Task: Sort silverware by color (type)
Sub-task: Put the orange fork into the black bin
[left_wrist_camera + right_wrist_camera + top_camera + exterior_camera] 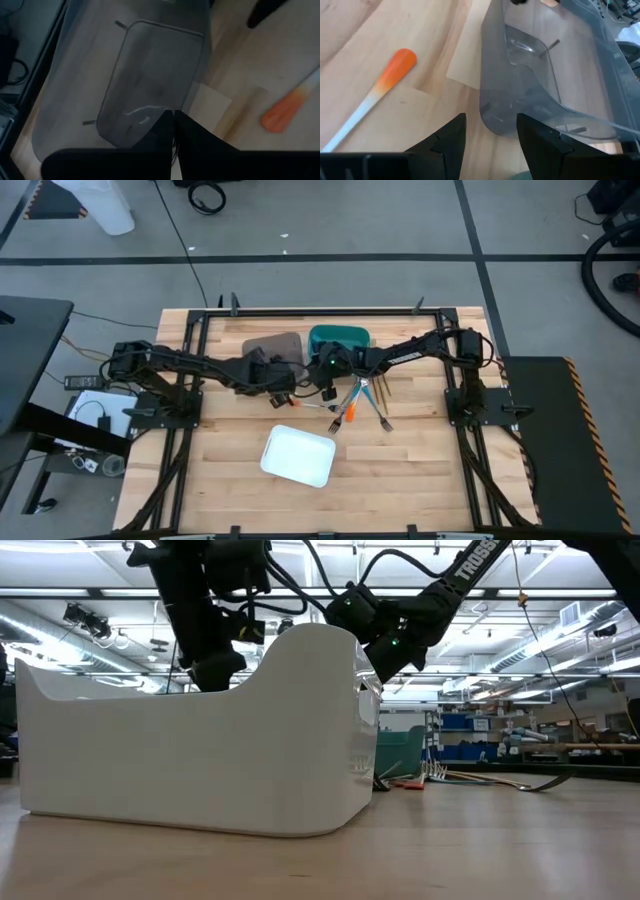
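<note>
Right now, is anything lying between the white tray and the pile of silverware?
No. In the high view, only bare wood separates the white tray from the silverware.

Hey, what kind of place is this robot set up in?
Likely a robotics lab or workshop: a wooden table on bare concrete floor, with exposed ceiling lights and stocked shelving behind.
</note>
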Available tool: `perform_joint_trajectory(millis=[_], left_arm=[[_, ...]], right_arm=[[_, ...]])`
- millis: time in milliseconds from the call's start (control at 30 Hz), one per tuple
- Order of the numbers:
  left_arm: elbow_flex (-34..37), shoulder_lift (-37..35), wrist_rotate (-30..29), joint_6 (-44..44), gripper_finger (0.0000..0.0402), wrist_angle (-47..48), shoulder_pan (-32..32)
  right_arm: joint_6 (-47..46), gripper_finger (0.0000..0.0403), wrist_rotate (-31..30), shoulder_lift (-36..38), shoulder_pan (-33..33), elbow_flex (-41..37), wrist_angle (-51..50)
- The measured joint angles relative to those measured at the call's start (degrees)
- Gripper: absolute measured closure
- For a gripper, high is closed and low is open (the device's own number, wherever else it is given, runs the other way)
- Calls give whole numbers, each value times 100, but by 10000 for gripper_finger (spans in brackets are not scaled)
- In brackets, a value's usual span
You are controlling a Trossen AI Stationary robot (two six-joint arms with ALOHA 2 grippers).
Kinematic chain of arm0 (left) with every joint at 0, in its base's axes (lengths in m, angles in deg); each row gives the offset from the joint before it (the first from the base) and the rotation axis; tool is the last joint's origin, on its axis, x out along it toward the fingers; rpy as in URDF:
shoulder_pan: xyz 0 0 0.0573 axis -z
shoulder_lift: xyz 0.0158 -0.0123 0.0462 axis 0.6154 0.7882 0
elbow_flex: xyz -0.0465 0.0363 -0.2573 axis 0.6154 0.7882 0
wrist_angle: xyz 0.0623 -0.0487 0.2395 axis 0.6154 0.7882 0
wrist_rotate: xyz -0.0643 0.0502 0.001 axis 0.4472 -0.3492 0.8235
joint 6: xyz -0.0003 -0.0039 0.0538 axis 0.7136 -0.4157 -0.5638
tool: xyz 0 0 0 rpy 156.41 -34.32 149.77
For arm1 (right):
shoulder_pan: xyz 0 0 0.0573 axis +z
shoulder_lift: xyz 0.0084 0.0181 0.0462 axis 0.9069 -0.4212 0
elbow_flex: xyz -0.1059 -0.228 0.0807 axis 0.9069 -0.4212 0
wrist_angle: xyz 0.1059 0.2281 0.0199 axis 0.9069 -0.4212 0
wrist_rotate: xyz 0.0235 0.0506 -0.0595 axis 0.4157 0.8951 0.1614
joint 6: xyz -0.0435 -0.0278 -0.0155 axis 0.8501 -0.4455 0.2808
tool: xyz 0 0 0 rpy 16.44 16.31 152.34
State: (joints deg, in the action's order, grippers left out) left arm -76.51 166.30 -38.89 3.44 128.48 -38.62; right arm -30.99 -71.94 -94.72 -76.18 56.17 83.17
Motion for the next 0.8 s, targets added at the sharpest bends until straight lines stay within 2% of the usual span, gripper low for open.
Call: perform_joint_trajectory(millis=[200,433,567,800], left_arm=[[1,81,-75,56,388,-202,-310],[2,415,248,-571,388,-921,-591],[2,569,247,-845,388,-1100,-710],[4,614,241,-1817,388,-1450,-849]], right_arm=[[158,216,-60,0,184,0,-9],[122,216,-119,4,60,2,-46],[122,216,-75,9,14,4,-54],[128,216,-11,11,-2,7,-17]])
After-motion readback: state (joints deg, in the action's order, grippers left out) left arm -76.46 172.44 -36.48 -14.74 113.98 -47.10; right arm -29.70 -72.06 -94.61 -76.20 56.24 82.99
